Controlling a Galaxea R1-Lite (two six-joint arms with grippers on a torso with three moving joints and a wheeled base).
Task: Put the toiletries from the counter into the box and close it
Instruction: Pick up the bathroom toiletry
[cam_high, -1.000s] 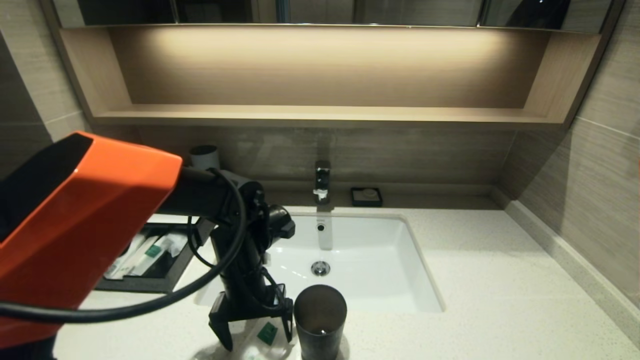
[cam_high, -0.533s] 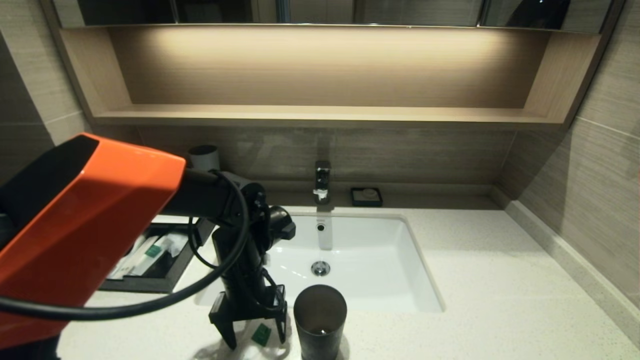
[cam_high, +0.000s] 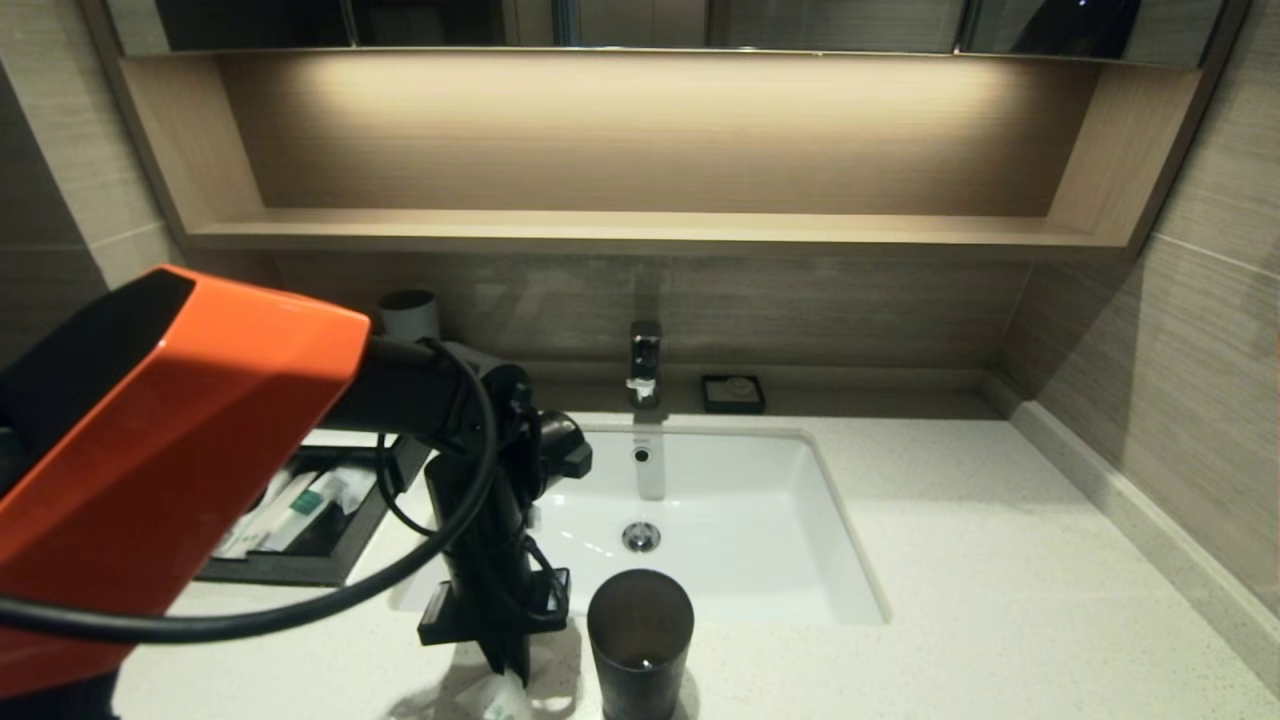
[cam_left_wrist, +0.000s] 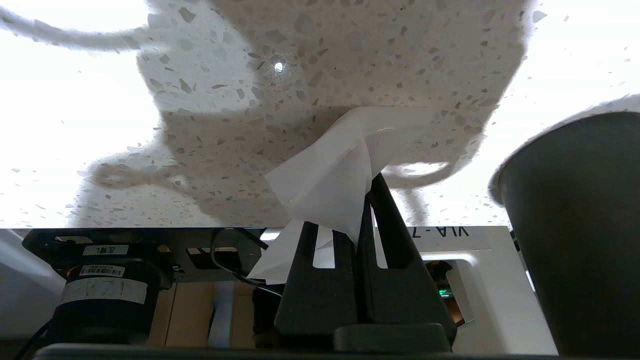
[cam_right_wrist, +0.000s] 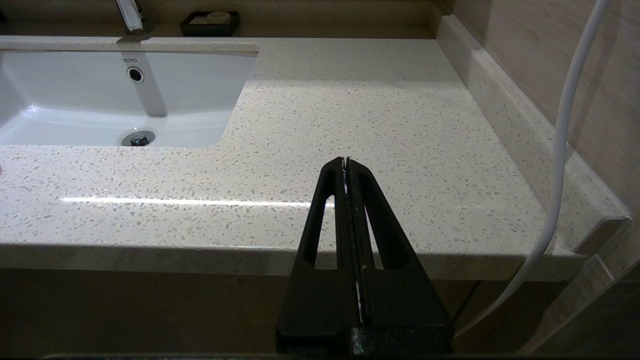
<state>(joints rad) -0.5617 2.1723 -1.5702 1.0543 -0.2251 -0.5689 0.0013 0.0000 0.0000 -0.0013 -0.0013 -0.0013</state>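
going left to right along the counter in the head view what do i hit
box with packets in its open tray → left gripper shut on a white packet → dark cup → bare counter up to the right wall

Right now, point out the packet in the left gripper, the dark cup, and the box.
packet (cam_left_wrist: 330, 175), left wrist view, crumpled middle.
dark cup (cam_high: 640, 625), head view, front wall.
box (cam_high: 285, 570), head view, front rim of tray.

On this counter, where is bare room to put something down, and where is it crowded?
Free: the counter right of the basin, out to the wall. Crowded: the front left, where the left gripper, shut on a packet, stands beside the dark cup, with the box behind.
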